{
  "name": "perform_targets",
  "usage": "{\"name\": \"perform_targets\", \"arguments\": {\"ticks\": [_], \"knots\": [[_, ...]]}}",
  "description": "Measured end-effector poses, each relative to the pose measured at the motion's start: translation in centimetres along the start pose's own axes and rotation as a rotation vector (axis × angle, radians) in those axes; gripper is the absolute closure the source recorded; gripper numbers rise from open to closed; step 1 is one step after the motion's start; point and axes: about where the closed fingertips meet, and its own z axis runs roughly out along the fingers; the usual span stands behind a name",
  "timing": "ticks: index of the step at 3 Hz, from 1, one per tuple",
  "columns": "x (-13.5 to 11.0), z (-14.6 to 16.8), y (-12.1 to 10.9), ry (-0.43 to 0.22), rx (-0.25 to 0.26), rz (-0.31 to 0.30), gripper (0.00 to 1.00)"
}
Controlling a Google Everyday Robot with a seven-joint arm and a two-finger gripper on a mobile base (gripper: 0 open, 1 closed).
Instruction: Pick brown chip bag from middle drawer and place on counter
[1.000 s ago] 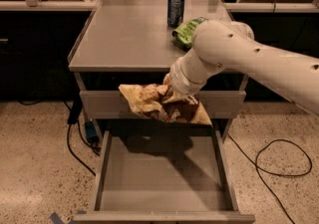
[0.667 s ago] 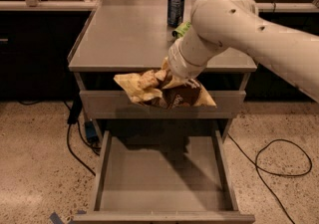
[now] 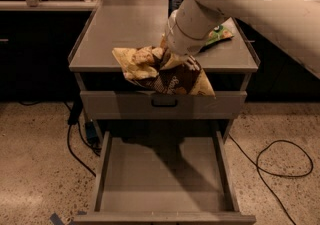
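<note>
The brown chip bag hangs in the air in front of the counter's front edge, above the shut top drawer front. My gripper is shut on the bag's top middle; the white arm reaches down to it from the upper right. The middle drawer is pulled wide open below and holds nothing. The counter is the flat grey top just behind the bag.
A blue can stands at the back of the counter and a green chip bag lies at its right, partly behind my arm. The top drawer front has a black loop handle. Cables lie on the speckled floor at both sides.
My gripper has lifted the brown chip bag higher, from the level of the top drawer front up to the counter's front edge, and slightly towards the counter.
</note>
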Motion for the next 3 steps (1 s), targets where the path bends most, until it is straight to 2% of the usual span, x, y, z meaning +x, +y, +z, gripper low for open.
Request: {"name": "perform_targets", "arguments": {"ticks": [2, 3], "knots": [[-0.3, -1.0, -2.4, -0.005, 0.024, -0.018, 1.0], [-0.6, -2.4, -3.5, 0.012, 0.054, -0.023, 1.0]]}}
